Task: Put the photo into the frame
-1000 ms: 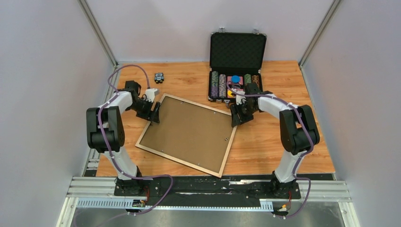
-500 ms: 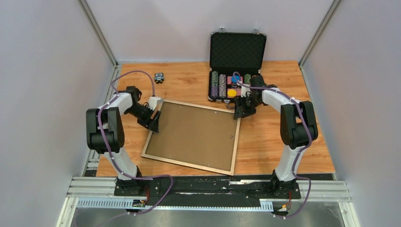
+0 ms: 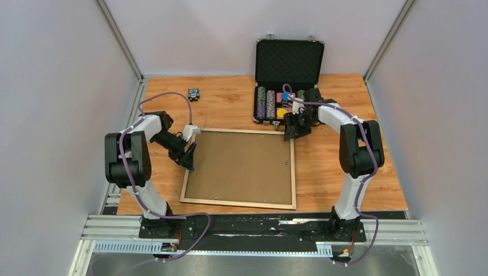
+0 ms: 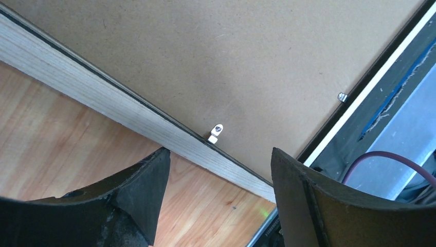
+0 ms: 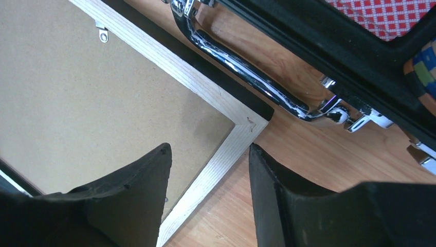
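The frame (image 3: 239, 202) lies flat on the table with its light wood rails up and a brown backing panel (image 3: 241, 167) inside it. The photo is hidden. My left gripper (image 3: 190, 155) is open at the frame's left rail. In the left wrist view its fingertips (image 4: 157, 164) sit on either side of the rail (image 4: 103, 105), near a metal clip (image 4: 216, 132). My right gripper (image 3: 290, 133) is open at the far right corner. In the right wrist view (image 5: 208, 149) its jaws stand on either side of the right rail (image 5: 226, 146).
An open black chip case (image 3: 289, 63) with chips stands just behind the frame's far right corner; its chrome handle (image 5: 241, 67) lies close to the rail. A small black object (image 3: 194, 92) lies at the far left. The table's near edge runs along the frame's near rail.
The frame has turned from skewed to square with the table edge. My left gripper moved nearer along its left side and my right gripper moved farther with the far right corner.
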You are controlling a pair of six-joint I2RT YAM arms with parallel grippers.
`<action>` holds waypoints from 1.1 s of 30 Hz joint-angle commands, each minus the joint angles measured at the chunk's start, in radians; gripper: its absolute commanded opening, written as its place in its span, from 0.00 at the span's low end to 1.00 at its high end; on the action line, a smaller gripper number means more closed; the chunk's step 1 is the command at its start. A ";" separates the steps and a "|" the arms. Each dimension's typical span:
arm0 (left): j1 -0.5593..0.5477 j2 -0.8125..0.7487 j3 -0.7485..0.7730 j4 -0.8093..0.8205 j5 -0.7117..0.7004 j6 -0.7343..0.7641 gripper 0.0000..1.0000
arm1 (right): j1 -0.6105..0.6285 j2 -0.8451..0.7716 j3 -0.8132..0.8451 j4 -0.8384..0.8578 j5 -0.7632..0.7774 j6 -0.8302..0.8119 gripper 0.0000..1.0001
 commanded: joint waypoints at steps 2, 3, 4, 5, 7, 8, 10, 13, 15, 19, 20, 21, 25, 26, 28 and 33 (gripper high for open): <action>-0.009 -0.056 -0.014 0.014 0.058 -0.017 0.82 | 0.005 -0.084 -0.029 0.018 0.036 -0.002 0.57; -0.009 -0.070 -0.019 0.044 0.048 -0.028 0.86 | 0.004 -0.101 -0.048 0.019 0.052 -0.002 0.58; -0.009 -0.077 -0.022 0.060 0.028 -0.054 0.88 | 0.003 -0.117 -0.064 0.019 0.073 -0.001 0.59; -0.009 -0.096 -0.027 0.096 0.015 -0.087 0.90 | 0.004 -0.135 -0.085 0.019 0.084 -0.001 0.59; -0.009 -0.132 -0.034 0.155 -0.025 -0.136 0.93 | 0.004 -0.173 -0.127 0.019 0.089 -0.001 0.59; -0.009 -0.143 -0.037 0.173 -0.052 -0.155 0.94 | 0.004 -0.191 -0.145 0.019 0.087 0.000 0.59; -0.008 -0.178 -0.041 0.228 -0.097 -0.208 0.96 | 0.005 -0.232 -0.179 0.020 0.075 0.005 0.60; -0.008 -0.228 -0.045 0.303 -0.147 -0.279 0.97 | 0.010 -0.269 -0.228 0.024 0.059 0.011 0.60; -0.008 -0.248 -0.048 0.333 -0.177 -0.304 0.98 | 0.021 -0.284 -0.262 0.034 0.054 0.014 0.61; -0.008 -0.260 -0.048 0.354 -0.194 -0.328 0.98 | 0.041 -0.291 -0.304 0.054 0.053 0.018 0.60; -0.008 -0.260 -0.050 0.357 -0.194 -0.331 0.97 | 0.047 -0.289 -0.306 0.057 0.053 0.019 0.60; -0.008 -0.260 -0.052 0.359 -0.195 -0.334 0.98 | 0.053 -0.286 -0.309 0.059 0.053 0.022 0.60; -0.008 -0.262 -0.072 0.374 -0.197 -0.340 0.97 | 0.075 -0.271 -0.314 0.070 0.055 0.031 0.58; -0.008 -0.262 -0.078 0.376 -0.198 -0.341 0.97 | 0.080 -0.268 -0.314 0.071 0.056 0.032 0.58; -0.008 -0.260 -0.084 0.378 -0.199 -0.340 0.97 | 0.092 -0.261 -0.315 0.074 0.058 0.034 0.58; -0.008 -0.259 -0.090 0.383 -0.204 -0.345 0.97 | 0.126 -0.244 -0.310 0.078 0.095 0.036 0.56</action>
